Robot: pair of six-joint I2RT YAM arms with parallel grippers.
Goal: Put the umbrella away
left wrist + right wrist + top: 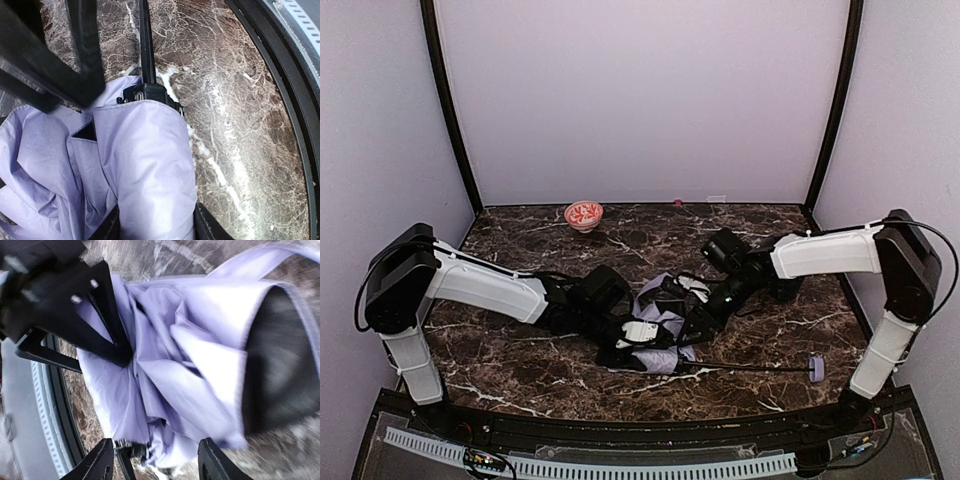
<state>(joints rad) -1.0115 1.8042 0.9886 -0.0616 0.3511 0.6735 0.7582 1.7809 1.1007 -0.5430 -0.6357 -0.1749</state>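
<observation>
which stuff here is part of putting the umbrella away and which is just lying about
Part of the job:
umbrella, lavender fabric bunched, black shaft sticking out
left claw and right claw, both at its fabric

Just lying about:
red patterned bowl, at the back of the table

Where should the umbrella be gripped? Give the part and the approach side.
Probably best: grip the umbrella by its bunched fabric, near where the shaft exits, coming from above. The fabric stands proud of the table, while the thin shaft lies flat on it.
</observation>
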